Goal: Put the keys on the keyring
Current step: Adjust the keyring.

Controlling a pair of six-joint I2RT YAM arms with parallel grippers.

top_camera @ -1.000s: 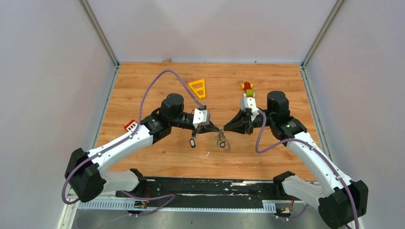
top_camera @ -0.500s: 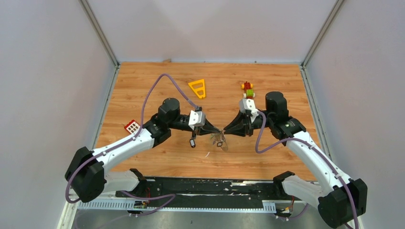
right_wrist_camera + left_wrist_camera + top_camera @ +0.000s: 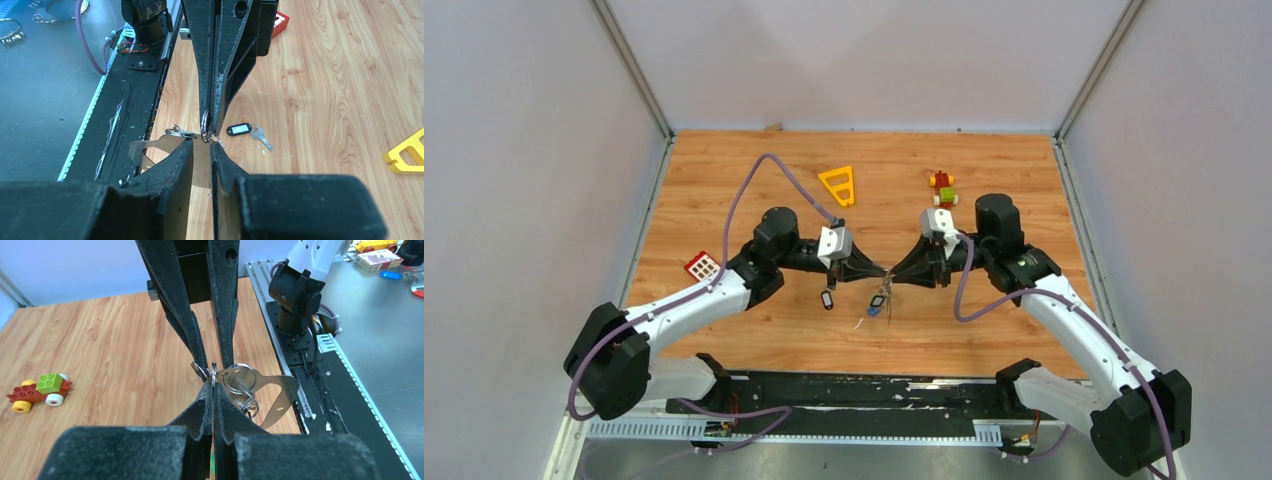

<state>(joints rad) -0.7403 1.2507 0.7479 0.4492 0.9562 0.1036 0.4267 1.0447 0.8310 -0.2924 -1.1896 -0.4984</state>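
While the left gripper (image 3: 213, 376) has its fingers pressed flat together on the upper corner of the large silver-grey D-shaped metal keyring (image 3: 285, 390), the loop hangs free in the air above the wooden table (image 3: 754, 170). It sits at the middle of the workspace, where the two arms meet tip to tip. Holding it up this way seems meant to leave the rest of the loop clear, so that the other arm can work on it from the opposite side.

The right gripper (image 3: 201, 144) faces the left one head-on, its fingers a narrow gap apart, one on either side of the left fingertips. They do not look clamped on anything, though whether one pad brushes a ring cannot be told.

The keyring shows as a thin, flat, bright band, tilted and turned partly edge-on. Several small wire split rings (image 3: 248, 402) are bunched at its held end. From above, small tagged keys (image 3: 879, 303) dangle just below the meeting point, one with a blue tag.

One more small silver key with a black plastic tag (image 3: 239, 130) lies flat on the table, near the hanging bunch and apart from it. Judging by that, the job is not finished.
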